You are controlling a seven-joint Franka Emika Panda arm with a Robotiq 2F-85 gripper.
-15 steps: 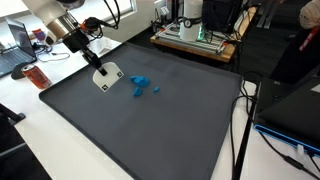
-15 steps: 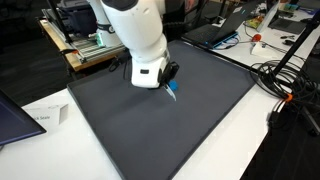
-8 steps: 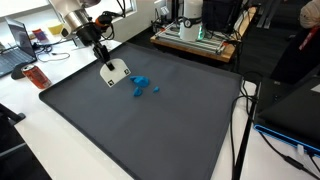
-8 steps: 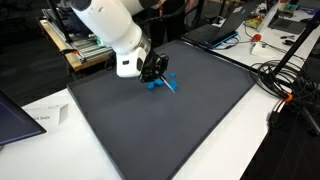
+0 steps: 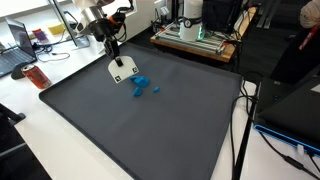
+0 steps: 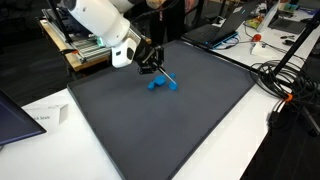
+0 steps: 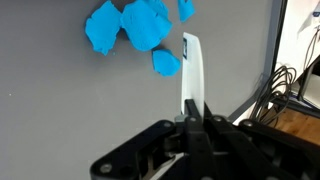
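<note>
My gripper is shut on a flat white piece, which hangs just above the dark grey mat. In the wrist view the piece shows edge-on as a thin white strip pointing away from the jaws. Right beside its far end lie bright blue lumps, one big clump with small bits around it. One small bit sits next to the strip; whether they touch I cannot tell.
A red can and a laptop sit beside the mat. Racks with equipment stand behind it. Cables and a pole lie off one mat edge. A paper lies on the white table.
The arm has swung back, carrying the white piece a little closer to the blue lumps. In the exterior view where the arm hid them, the lumps now show fully.
</note>
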